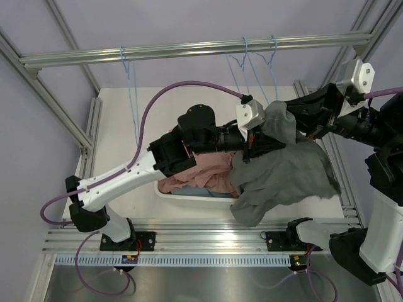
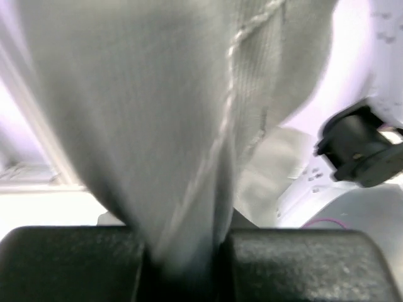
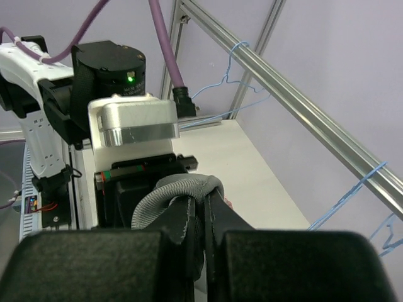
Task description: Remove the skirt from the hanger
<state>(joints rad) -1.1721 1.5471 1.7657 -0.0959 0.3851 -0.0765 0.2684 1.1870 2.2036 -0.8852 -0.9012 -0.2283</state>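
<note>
Left gripper clenched on gray skirt; right gripper pinches its rolled edge. Cloth spread between them over laundry bin.

Top external: sitting high behind both arm bases, looking down over the whole worktop and the rail.
Left wrist: pressing right up against the grey skirt, facing along its own jaws, the right arm showing beyond.
Right wrist: also close in, looking back along its jaws at the left arm, rail running behind.
All three are sharing the skirt.
</note>
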